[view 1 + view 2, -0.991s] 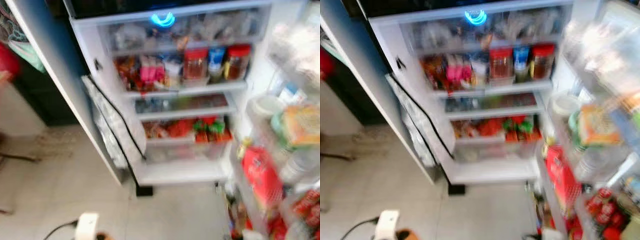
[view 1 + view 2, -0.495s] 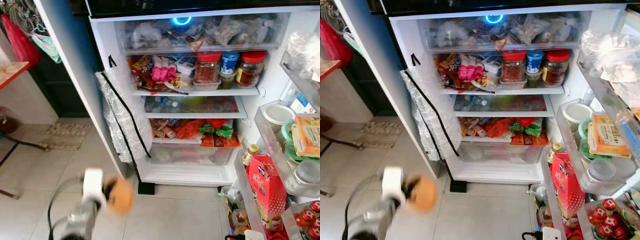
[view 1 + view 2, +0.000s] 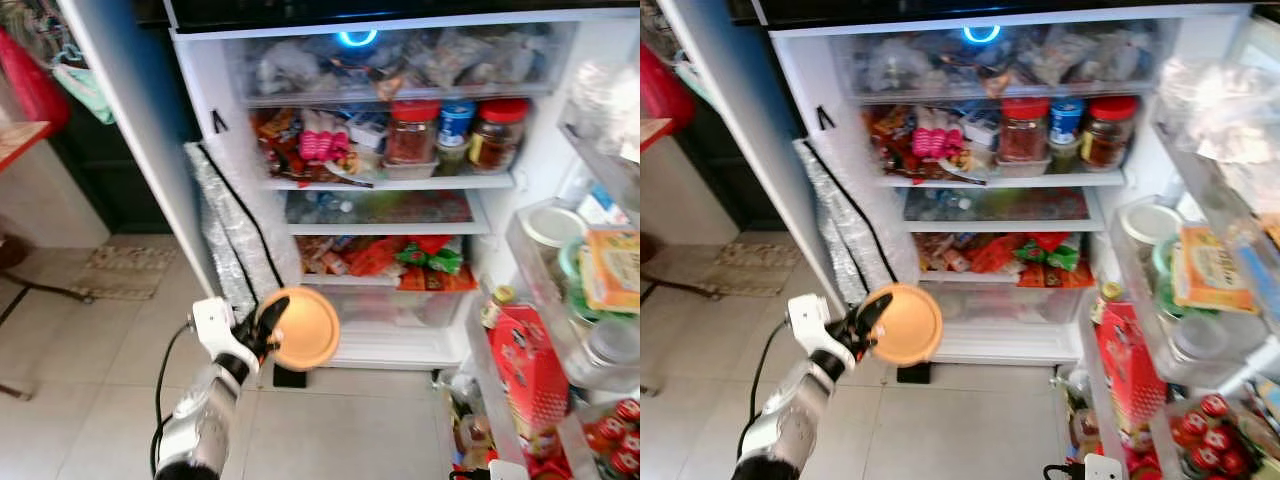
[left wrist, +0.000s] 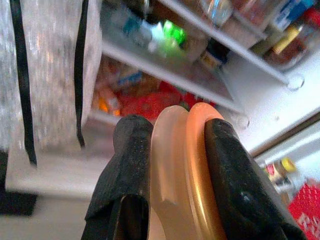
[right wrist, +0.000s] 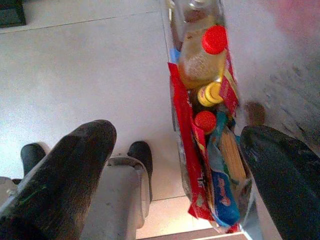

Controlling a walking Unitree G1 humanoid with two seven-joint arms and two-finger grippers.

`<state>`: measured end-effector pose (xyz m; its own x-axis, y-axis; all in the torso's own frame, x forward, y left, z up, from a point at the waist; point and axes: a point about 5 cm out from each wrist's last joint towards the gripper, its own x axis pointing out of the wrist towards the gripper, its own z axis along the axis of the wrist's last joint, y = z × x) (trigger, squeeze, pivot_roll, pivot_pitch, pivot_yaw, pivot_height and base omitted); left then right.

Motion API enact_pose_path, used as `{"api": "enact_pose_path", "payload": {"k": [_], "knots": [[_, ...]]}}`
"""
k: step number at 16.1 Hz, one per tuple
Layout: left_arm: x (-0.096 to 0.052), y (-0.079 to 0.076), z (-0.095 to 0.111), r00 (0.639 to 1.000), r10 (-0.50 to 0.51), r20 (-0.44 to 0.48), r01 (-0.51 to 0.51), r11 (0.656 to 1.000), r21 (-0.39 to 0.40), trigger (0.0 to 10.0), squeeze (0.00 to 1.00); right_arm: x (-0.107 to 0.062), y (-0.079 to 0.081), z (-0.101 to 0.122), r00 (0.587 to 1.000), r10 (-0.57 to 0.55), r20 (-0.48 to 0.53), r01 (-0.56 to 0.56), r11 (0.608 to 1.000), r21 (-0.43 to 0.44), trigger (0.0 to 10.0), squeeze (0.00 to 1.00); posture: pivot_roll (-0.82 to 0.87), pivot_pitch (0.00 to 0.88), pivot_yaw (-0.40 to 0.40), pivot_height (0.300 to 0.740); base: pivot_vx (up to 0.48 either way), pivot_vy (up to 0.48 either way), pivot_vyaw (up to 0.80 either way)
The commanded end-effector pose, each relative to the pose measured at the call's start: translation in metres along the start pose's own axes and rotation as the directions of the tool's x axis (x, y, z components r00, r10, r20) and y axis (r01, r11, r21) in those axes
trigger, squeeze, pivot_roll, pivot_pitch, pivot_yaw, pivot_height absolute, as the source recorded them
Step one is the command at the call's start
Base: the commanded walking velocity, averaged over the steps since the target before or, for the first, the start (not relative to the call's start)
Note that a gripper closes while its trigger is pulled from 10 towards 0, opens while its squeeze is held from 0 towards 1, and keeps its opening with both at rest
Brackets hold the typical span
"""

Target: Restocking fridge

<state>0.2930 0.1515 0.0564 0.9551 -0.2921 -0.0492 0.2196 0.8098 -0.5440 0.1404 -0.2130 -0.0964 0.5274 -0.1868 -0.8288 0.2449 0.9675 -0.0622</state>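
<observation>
The fridge stands open before me, its shelves crowded with jars, packets and bags. My left gripper is raised in front of the lower drawer and is shut on a flat round orange container, held on edge. In the left wrist view both black fingers clamp the orange container from either side. My right gripper hangs low and open beside the bottom door bin, where bottles with red caps stand.
The open door at the right carries bins holding a red carton, tubs and small bottles. A foil-wrapped panel leans at the fridge's left wall. A mat lies on the tiled floor to the left.
My left arm has risen from the bottom left and swung toward the fridge, bringing the orange container up before the lower drawer.
</observation>
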Motion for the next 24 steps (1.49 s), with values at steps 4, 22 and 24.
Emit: {"api": "enact_pose_path", "payload": {"k": [4, 22, 24], "knots": [[-0.014, 0.011, 0.009, 0.997, 0.067, 0.042, -0.06, 0.987, -0.147, 10.0, 0.0, -0.001, 0.0, -0.007, 1.0, -0.006, -0.022, 0.006, 1.0, -0.009, 10.0, 0.0, -0.02, 0.073, 0.056, 0.74, 0.0, 0.0, 0.0], [-0.004, -0.013, 0.012, 0.998, -0.052, -0.031, 0.046, 0.988, -0.149, 10.0, 0.0, -0.001, -0.001, -0.006, 1.0, -0.019, -0.018, 0.019, 1.0, 0.003, 10.0, 0.0, -0.04, 0.065, 0.059, 0.74, 0.055, 0.0, 0.0], [-0.003, -0.015, 0.012, 0.998, -0.057, -0.031, 0.051, 0.987, -0.151, 10.0, 0.0, -0.001, -0.001, -0.006, 1.0, -0.02, -0.019, 0.02, 1.0, 0.002, 10.0, 0.0, -0.04, 0.063, 0.059, 0.74, 0.0, 0.0, 0.0]]}}
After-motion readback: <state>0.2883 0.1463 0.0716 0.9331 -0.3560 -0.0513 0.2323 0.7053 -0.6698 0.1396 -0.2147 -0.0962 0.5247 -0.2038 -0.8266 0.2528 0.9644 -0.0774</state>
